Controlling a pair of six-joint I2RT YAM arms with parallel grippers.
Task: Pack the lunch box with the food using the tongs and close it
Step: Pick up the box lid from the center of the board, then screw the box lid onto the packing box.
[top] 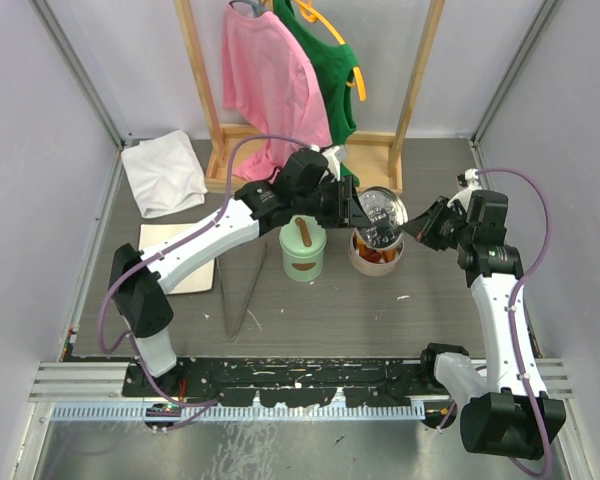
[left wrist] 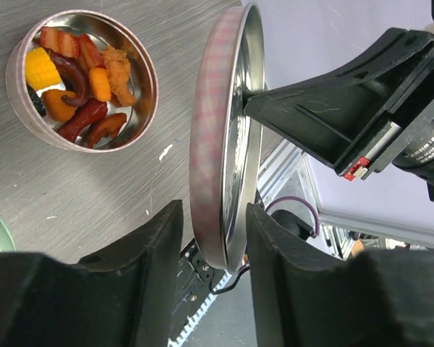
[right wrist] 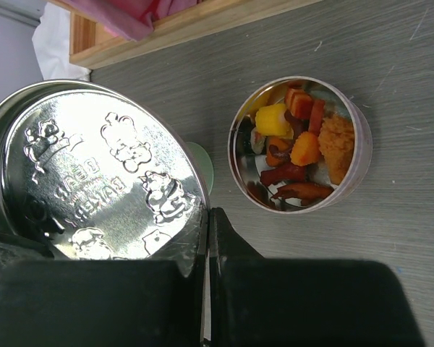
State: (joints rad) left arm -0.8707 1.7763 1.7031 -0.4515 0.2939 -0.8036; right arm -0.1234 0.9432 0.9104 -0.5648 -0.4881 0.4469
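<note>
Right gripper [right wrist: 206, 217] pinches lid [right wrist: 101, 181] rim; left gripper [left wrist: 215, 210] brackets it, grip unclear. Box [left wrist: 14, 79] with food [left wrist: 79, 79] sits apart.

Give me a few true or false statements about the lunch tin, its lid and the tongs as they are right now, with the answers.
1. The tin has food in it. True.
2. The lid is closed on the tin. False: it is held on edge, off the tin.
3. The right gripper is shut on the lid's rim. True.
4. The left gripper holds the tongs. False: the tongs lie on the table, and the left gripper's fingers flank the lid.
</note>
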